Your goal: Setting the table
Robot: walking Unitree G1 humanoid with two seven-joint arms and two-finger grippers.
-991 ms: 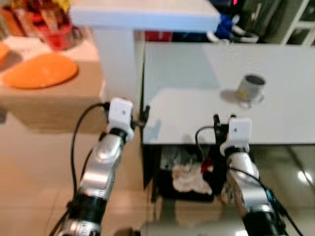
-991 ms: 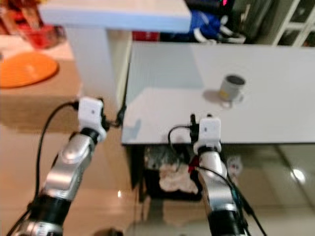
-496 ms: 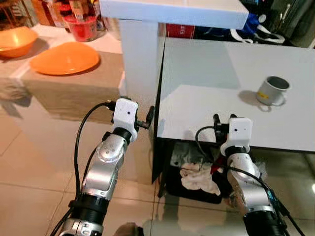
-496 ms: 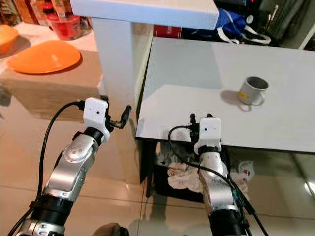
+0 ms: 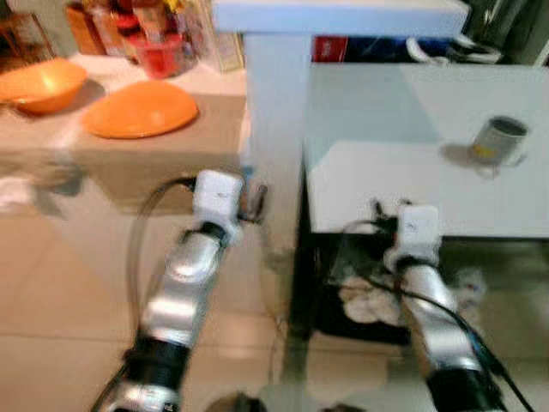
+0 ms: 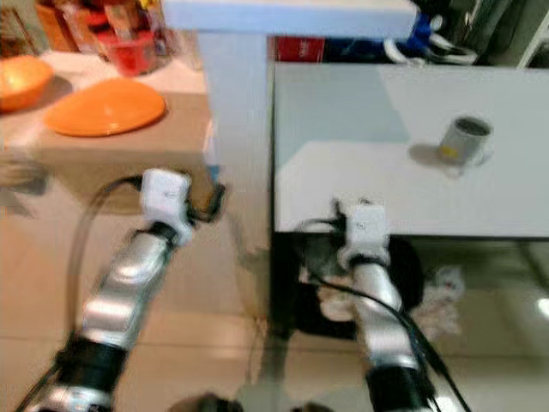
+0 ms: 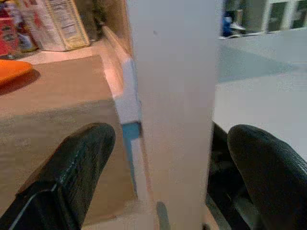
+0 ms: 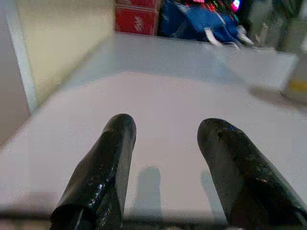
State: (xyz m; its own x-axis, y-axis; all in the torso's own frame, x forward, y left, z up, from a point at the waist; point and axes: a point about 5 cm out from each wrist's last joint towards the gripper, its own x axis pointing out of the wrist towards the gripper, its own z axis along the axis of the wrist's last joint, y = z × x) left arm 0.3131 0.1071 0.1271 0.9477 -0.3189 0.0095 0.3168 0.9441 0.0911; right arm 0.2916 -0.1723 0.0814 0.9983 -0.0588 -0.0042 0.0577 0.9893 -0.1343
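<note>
An orange plate (image 5: 141, 109) and an orange bowl (image 5: 39, 83) lie on a brown counter (image 5: 163, 159) at the left. A grey mug (image 5: 502, 142) stands on the white table (image 5: 446, 202) at the right. My left gripper (image 7: 171, 133) is open, held up before a white pillar (image 5: 274, 129) that stands between counter and table. My right gripper (image 8: 168, 125) is open too, just over the table's near edge, with nothing between its fingers (image 8: 105, 167). In the head views both arms reach forward, the left gripper (image 5: 255, 200) at the pillar and the right gripper (image 5: 377, 210) at the table edge.
Red jars and boxes (image 5: 159, 43) stand at the back of the counter. A black basket with crumpled cloths (image 5: 369, 300) sits under the table. A white shelf top (image 5: 343, 15) caps the pillar. Shiny tiled floor lies in front of the counter.
The camera has swung left, so the table and mug sit further right and the orange bowl has come into view. Both arms hold the same pose. The picture is blurred.
</note>
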